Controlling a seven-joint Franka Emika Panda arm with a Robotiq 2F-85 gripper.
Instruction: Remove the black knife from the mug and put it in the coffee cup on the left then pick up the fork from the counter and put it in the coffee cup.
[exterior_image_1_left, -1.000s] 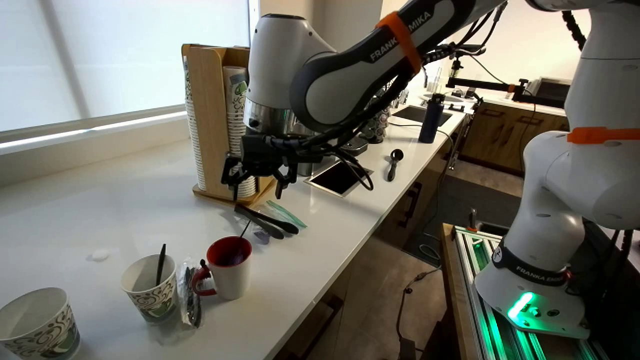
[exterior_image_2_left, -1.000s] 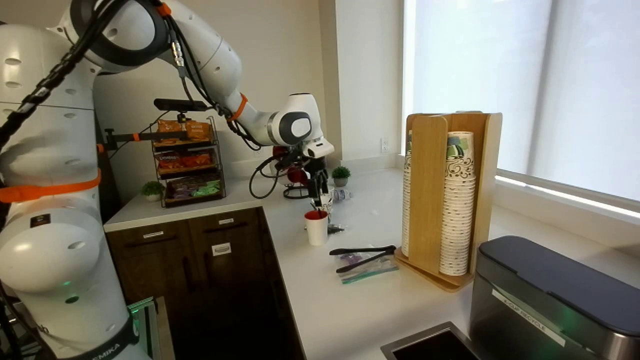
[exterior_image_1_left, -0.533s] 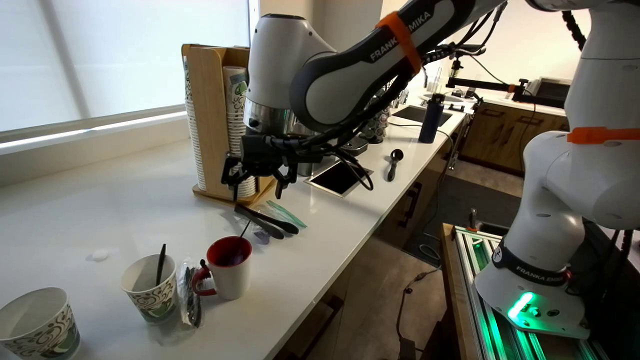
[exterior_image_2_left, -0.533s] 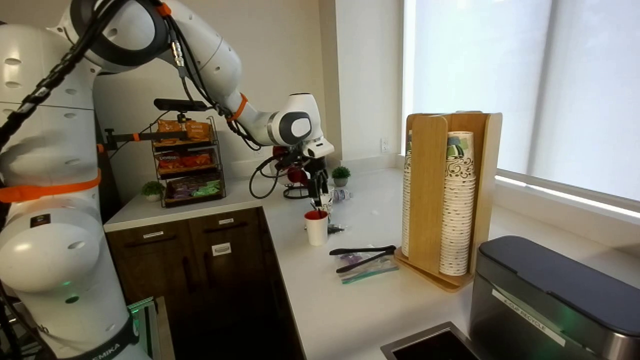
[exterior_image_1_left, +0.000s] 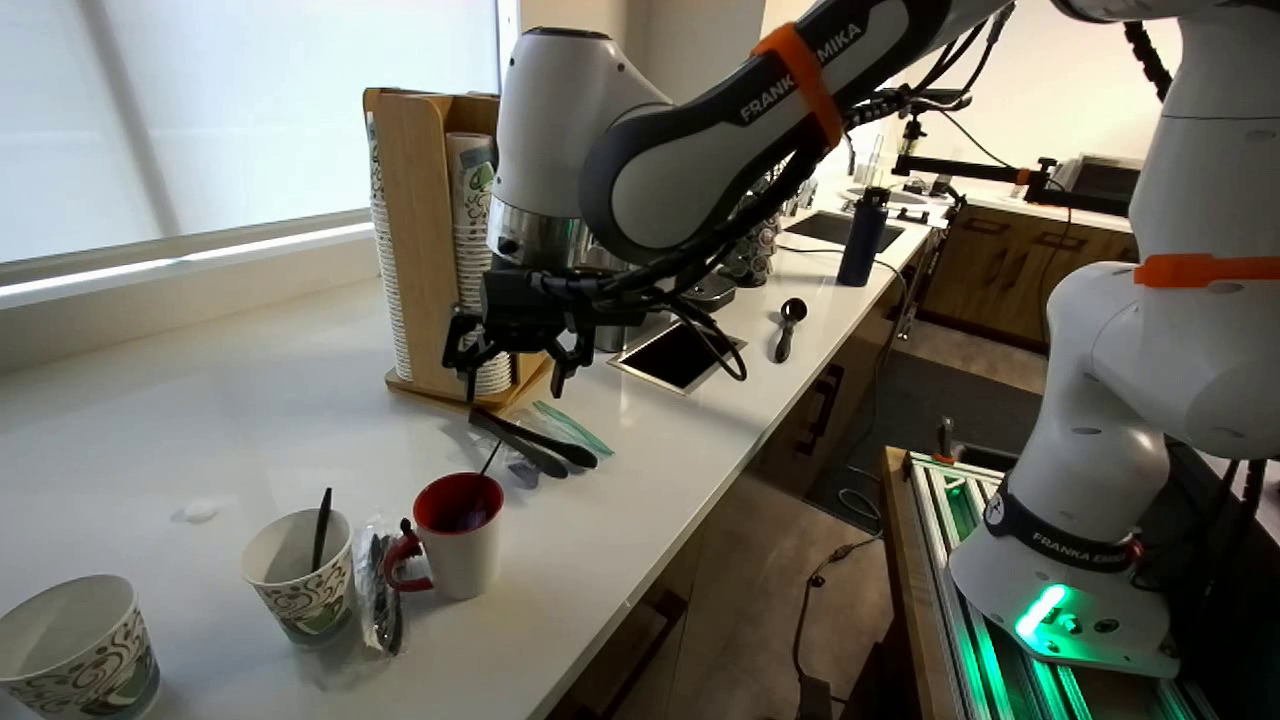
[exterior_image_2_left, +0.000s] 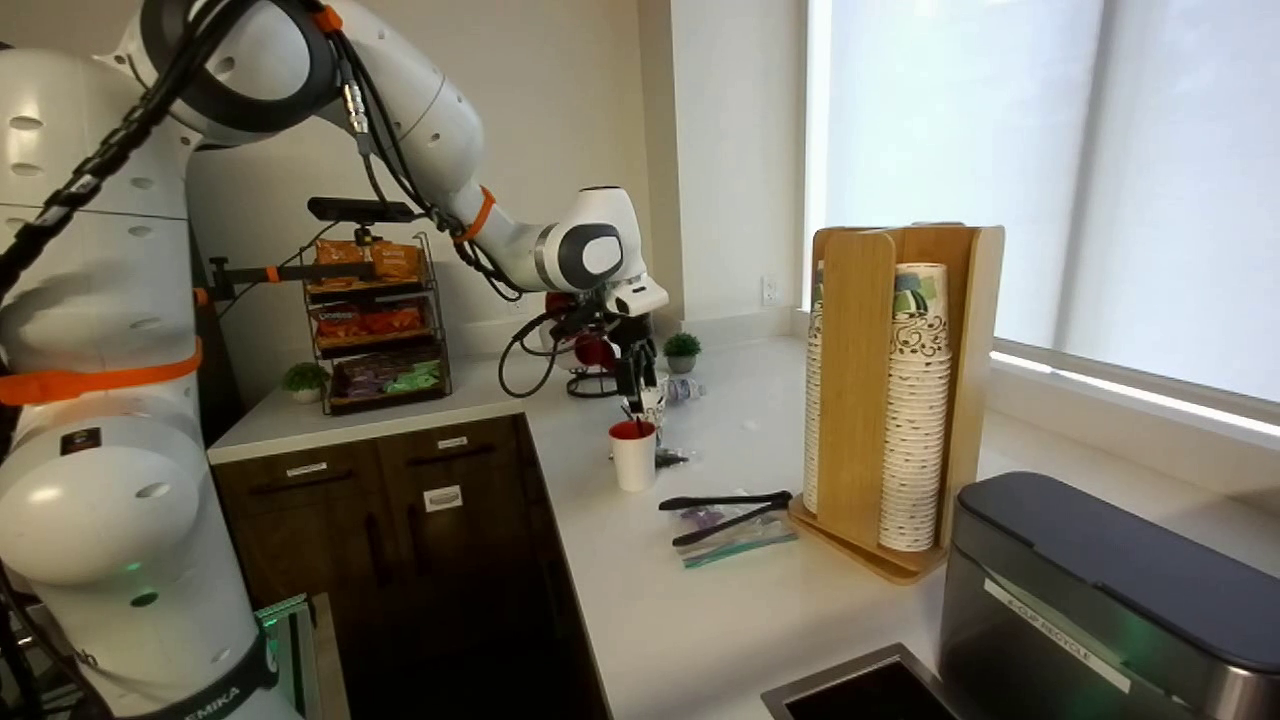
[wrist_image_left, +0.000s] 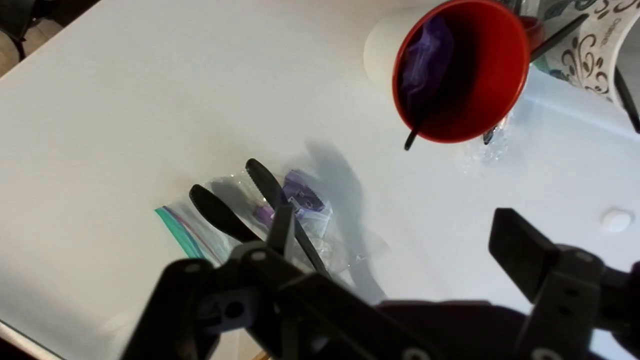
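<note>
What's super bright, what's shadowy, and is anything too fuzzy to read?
Wrist view: a long grey shadow on the plain white worktop, beside a pair of black plastic tongs, and darkness inside the round red-lined white mug. Both exterior views: a pale, glowing window. In an exterior view: a bright green light on the robot's white base. In an exterior view: white drawer labels too fuzzy to read.

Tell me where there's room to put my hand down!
The counter has a big bare patch between rack, window and coffee cup, except for a white blob. A bare strip runs along the front edge, from mug to dark hole. It's crowded between mug and coffee cup, where a packet lies, and where tongs lie on the bag.
</note>
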